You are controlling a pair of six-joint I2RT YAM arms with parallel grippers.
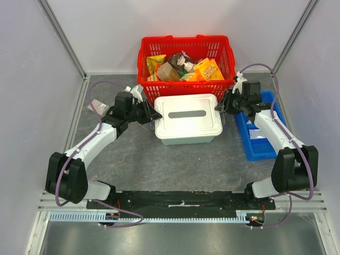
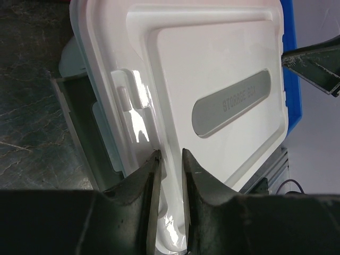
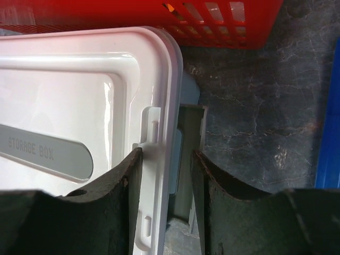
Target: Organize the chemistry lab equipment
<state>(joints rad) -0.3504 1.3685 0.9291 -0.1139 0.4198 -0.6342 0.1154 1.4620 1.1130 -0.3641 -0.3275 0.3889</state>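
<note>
A white storage box (image 1: 186, 139) stands mid-table with its white lid (image 1: 187, 114) on top, marked "STORAGE BOX". My left gripper (image 1: 155, 115) is at the lid's left edge. In the left wrist view its jaws (image 2: 170, 154) are pinched on the lid's raised rim (image 2: 159, 106). My right gripper (image 1: 219, 106) is at the lid's right edge. In the right wrist view its jaws (image 3: 167, 151) are apart, straddling the lid's rim (image 3: 159, 127) and a grey latch (image 3: 190, 138). No flasks, vials, well plate or clear packets are clearly visible. The box's inside is hidden.
A red mesh basket (image 1: 186, 87) with orange and yellow snack packs (image 1: 208, 70) stands right behind the box and shows in the right wrist view (image 3: 159, 16). A blue tray (image 1: 255, 151) holding white items lies under my right arm. Enclosure walls close in on both sides.
</note>
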